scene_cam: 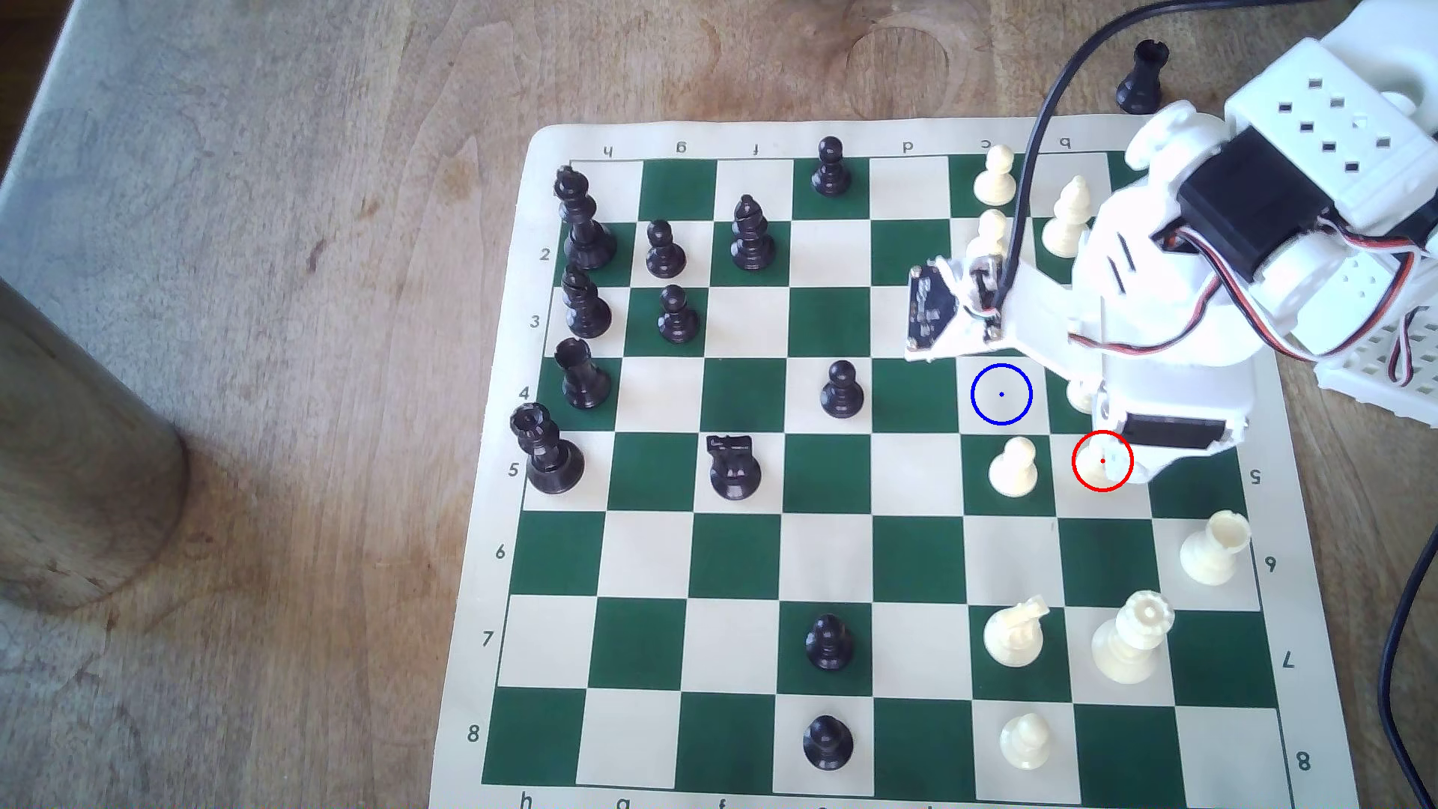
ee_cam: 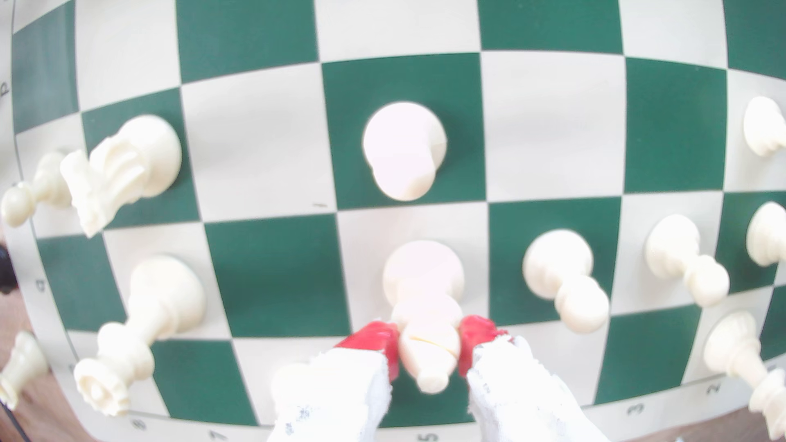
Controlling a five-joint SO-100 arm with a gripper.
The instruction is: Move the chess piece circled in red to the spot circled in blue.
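— Bishop (ee_cam: 425,297) clamped at the collar between the red-tipped fingers (ee_cam: 374,340), base on its red-ringed square beside the neighbour pawn (scene_cam: 1012,467). Advice?

— Lift straight up before any sideways travel; then carry toward the exterior view's left and up, onto the blue-ringed square (scene_cam: 1001,394). Lower upright, release gently.

— Surface?

— Thin vinyl board (scene_cam: 545,544) lying flat on a worn wooden desk (scene_cam: 272,311); black pieces crowded at the left, cream ones at the right.
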